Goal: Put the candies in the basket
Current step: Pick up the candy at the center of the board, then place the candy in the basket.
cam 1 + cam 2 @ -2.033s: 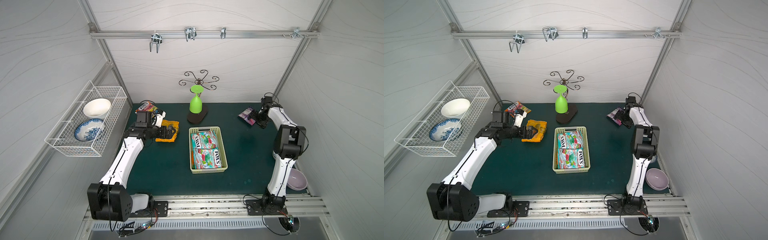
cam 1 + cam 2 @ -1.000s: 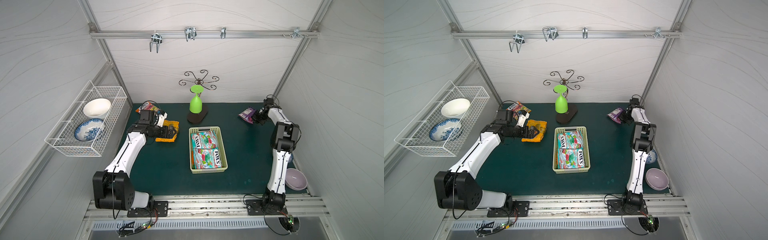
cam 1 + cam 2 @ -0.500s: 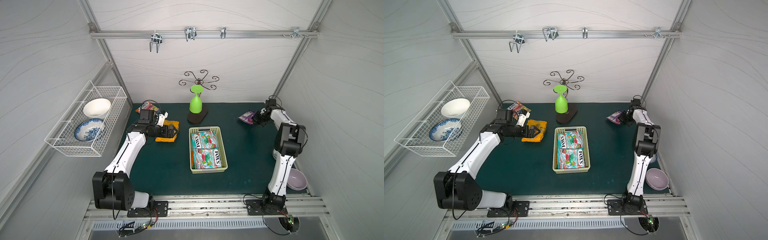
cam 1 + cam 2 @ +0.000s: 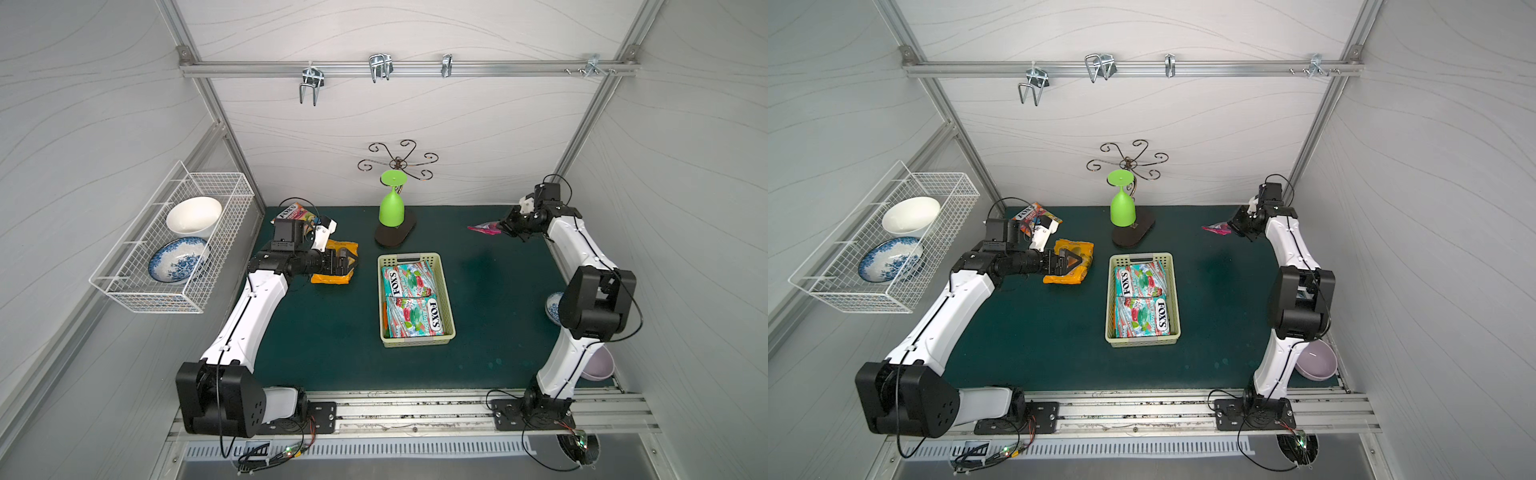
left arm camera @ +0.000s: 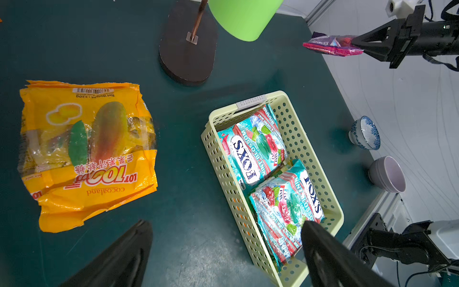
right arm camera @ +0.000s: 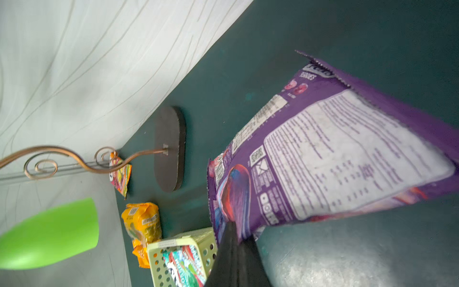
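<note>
Right hand [image 4: 508, 226] pinches a purple bag [image 4: 484, 228] by one edge, jaws shut on it, and holds it clear of the table [image 4: 490, 299]. The basket [image 4: 417, 341] lies well apart from this hand, off toward the left hand and nearer the robot's base.

Left hand [image 4: 345, 266], jaws spread wide and holding nothing, hangs above an orange bag [image 5: 87, 154] lying flat on the table. The basket sits near this hand, on the side toward the right hand. Behind the left hand, by the back wall, lies a striped bag [image 4: 293, 212], apart from both hands.

Inside the basket two teal bags [image 4: 409, 280] lie flat, end to end, covering its floor. Orange and green edges show beneath them, too hidden to count.

The task looks partly done: at least two bags are in and three are out. The purple one needs carrying over and dropping, the orange one needs grasping, and the striped one lies untouched.
</note>
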Robot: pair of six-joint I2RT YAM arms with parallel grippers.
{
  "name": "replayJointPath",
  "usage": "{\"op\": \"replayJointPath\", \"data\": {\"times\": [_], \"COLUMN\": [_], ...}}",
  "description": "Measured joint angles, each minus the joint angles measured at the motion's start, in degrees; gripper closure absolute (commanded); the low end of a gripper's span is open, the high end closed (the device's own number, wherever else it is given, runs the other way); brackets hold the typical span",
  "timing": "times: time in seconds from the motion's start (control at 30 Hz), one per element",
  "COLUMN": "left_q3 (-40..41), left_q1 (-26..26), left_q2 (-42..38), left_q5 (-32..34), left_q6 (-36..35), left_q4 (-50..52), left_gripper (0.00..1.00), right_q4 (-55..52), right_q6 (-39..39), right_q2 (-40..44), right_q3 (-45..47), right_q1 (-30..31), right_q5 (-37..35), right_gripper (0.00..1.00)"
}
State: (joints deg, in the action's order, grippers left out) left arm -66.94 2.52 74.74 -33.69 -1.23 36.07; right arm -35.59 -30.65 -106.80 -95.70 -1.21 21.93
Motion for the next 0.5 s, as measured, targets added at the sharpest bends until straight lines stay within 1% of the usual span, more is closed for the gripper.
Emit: {"op": "replayJointPath", "data": {"times": [0.13,0.3,0.4,0.5], "left_q3": [0.2,1.4,1.4,1.5], "left_q1": [0.0,0.0,-0.1,-0.1], "left_q2": [-0.7,-1.5,-1.5,-1.7], "left_q5": [0.0,0.1,0.3,0.3], "left_q6": [0.0,0.0,0.0,-0.1], "left_q4": [-0.1,-0.5,-0.5,-0.6], "left_gripper": [0.03,0.02,0.03,0.03], "right_q4": [-0.3,-0.7,-0.7,-0.9], "right_q6": [-1.1,-2.5,-3.7,-4.7], "right_q2": [6.1,13.9,18.6,22.7], "right_q3": [5.1,9.2,11.1,12.9], "right_q1": [3.8,9.2,12.2,16.2], "right_q5": [-0.3,-3.8,-7.1,-11.8], "right_gripper": [1.00,1.00,1.00,1.00]}}
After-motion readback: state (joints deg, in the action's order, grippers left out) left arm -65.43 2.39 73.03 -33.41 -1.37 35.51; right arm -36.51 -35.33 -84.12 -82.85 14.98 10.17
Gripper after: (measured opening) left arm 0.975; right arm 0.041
